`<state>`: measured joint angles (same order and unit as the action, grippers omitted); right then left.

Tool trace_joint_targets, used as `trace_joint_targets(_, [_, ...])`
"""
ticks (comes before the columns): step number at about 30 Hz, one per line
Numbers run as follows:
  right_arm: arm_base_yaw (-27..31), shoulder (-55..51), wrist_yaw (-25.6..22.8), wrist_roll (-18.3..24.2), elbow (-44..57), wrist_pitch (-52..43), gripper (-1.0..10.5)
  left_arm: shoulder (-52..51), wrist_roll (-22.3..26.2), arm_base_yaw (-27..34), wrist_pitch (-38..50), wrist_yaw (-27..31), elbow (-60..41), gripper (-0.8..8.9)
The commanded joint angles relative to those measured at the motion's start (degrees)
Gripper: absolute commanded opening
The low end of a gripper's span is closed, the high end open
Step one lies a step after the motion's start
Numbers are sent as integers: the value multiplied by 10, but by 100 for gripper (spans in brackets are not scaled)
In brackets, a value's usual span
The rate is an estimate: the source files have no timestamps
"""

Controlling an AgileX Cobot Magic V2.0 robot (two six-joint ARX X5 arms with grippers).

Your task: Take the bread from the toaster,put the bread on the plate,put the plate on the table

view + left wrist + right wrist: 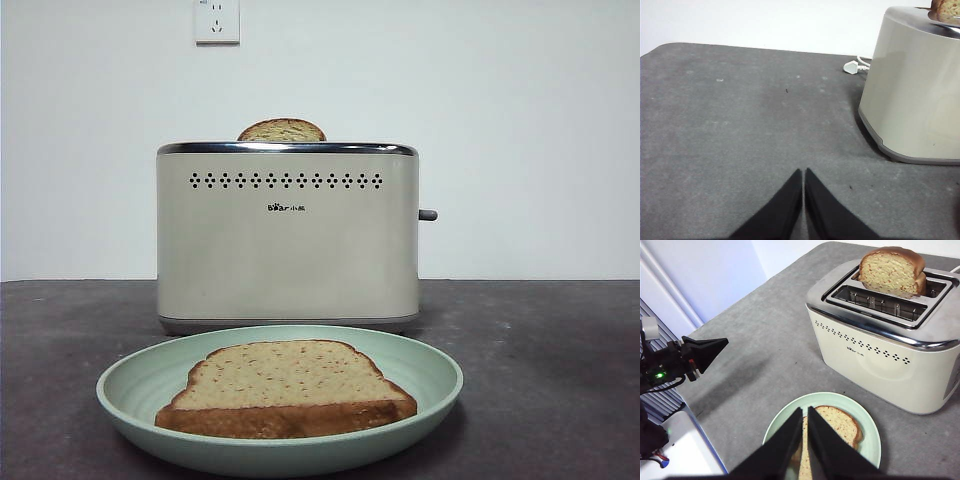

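The bread (287,388) lies flat on the mint-green plate (130,385), which rests on the table (560,380) in front of the cream toaster (287,235). A second slice (282,131) stands in the toaster's far slot, only its domed top showing in the front view. In the right wrist view the bread (837,422) and plate (867,427) lie below my right gripper (805,412), which is shut and empty above them. My left gripper (803,173) is shut and empty low over bare table beside the toaster (912,95); it also shows in the right wrist view (705,351).
A white plug and cord (856,66) lie on the table behind the toaster. The toaster's grey lever (428,215) sticks out on its right side. A wall socket (217,21) is on the back wall. The table's edge and arm base show at the right wrist view's side (670,440).
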<state>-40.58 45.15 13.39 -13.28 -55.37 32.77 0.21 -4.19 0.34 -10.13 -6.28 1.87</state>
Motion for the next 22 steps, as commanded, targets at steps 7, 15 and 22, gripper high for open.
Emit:
trace_joint_targets(7, [-5, 3, -1, 6, -8, -6, 4, 0, -6, 1, -6, -1, -12, 8])
trace_joint_targets(15, [-5, 3, -1, 6, -8, -6, 4, 0, -6, 1, -6, -1, -12, 8])
trace_joint_targets(22, [7, -6, -24, 40, -8, -6, 4, 0, -6, 1, -6, -1, -12, 8])
